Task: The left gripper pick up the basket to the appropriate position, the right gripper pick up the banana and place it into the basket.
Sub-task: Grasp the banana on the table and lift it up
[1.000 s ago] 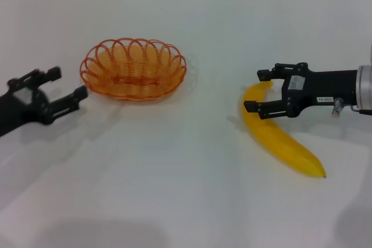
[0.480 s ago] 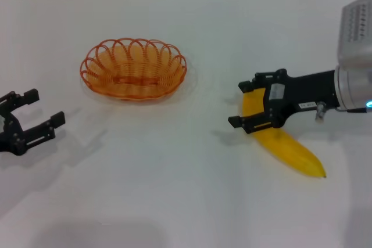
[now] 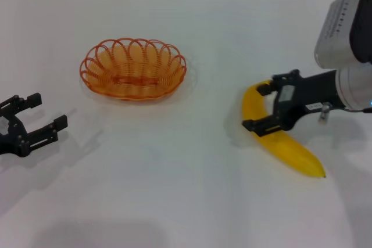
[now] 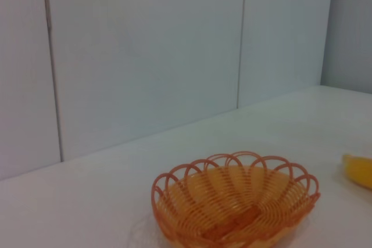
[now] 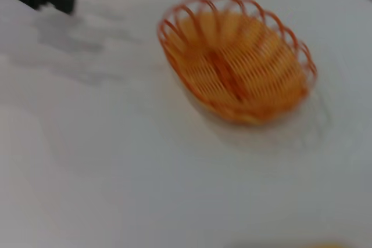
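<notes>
Basket and banana apart on the table

The basket [image 3: 133, 69] holds nothing. The right gripper [image 3: 261, 107] straddles the banana [image 3: 278, 135] with fingers spread; the left gripper [image 3: 42, 113] hovers open, low and left of the basket.

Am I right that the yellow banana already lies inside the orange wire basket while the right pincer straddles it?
Not quite: in the head view the yellow banana lies on the white table, apart from the empty orange wire basket. The right pincer does straddle it.

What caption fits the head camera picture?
Right gripper open around the banana; left gripper open, apart from the empty basket.
</notes>
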Available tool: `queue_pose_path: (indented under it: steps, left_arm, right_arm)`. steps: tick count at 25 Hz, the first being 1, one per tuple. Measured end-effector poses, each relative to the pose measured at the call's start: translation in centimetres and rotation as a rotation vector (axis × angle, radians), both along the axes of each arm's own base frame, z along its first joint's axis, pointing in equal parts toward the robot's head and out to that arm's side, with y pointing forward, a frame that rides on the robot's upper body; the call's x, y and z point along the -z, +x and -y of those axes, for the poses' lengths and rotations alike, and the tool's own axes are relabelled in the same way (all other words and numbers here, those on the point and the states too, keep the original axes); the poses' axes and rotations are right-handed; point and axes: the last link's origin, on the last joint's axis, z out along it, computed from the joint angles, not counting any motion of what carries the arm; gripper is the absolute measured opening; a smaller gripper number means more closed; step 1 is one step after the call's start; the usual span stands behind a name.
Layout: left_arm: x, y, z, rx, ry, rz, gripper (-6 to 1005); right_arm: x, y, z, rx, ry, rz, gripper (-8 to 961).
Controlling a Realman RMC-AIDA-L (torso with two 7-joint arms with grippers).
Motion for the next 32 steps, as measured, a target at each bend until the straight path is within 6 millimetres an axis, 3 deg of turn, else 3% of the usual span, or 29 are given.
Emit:
queue_pose_path:
  steps: [12,32]
  left_arm:
    - [0.4,0.4,-0.4,0.015,-0.024,-0.011,800]
    - [0.7,0.6,-0.6,0.023,-0.038,-0.011,800]
  right_arm:
    - [-0.1,1.2,0.4,0.122,-0.044,0.094,797]
    - [1.8,2.5,-0.6,0.172,-0.077,0.101,785]
